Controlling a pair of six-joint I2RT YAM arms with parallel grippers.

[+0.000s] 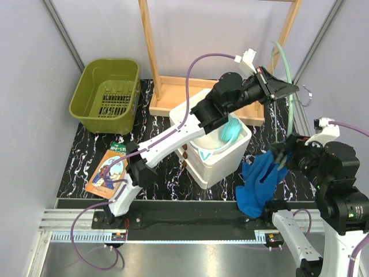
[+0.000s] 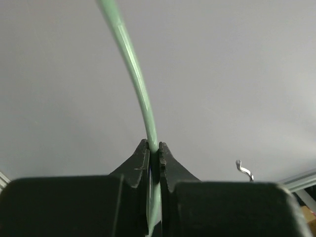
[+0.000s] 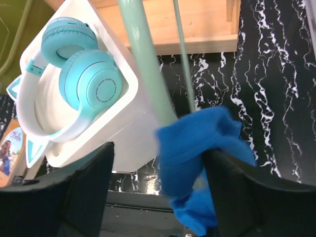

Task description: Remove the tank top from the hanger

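My left gripper (image 1: pixel 286 88) is raised to the right of the white box and shut on the pale mint-green hanger (image 1: pixel 292 104). In the left wrist view the hanger (image 2: pixel 139 94) rises from between the closed fingers (image 2: pixel 154 148), with its wire hook (image 2: pixel 244 170) to the right. The royal-blue tank top (image 1: pixel 258 183) hangs bunched at the hanger's lower end, down to the table's front edge. My right gripper (image 1: pixel 282 157) is at the fabric. In the right wrist view its jaws (image 3: pixel 159 158) stand wide apart, and the tank top (image 3: pixel 197 148) drapes against the right finger, below the hanger (image 3: pixel 142 64).
A white box (image 1: pixel 213 158) holds turquoise headphones (image 1: pixel 230 131), which also show in the right wrist view (image 3: pixel 81 79). A wooden rack frame (image 1: pixel 173 95) stands behind. An olive basket (image 1: pixel 106 95) is at the back left, and a book (image 1: pixel 108 173) lies at the front left.
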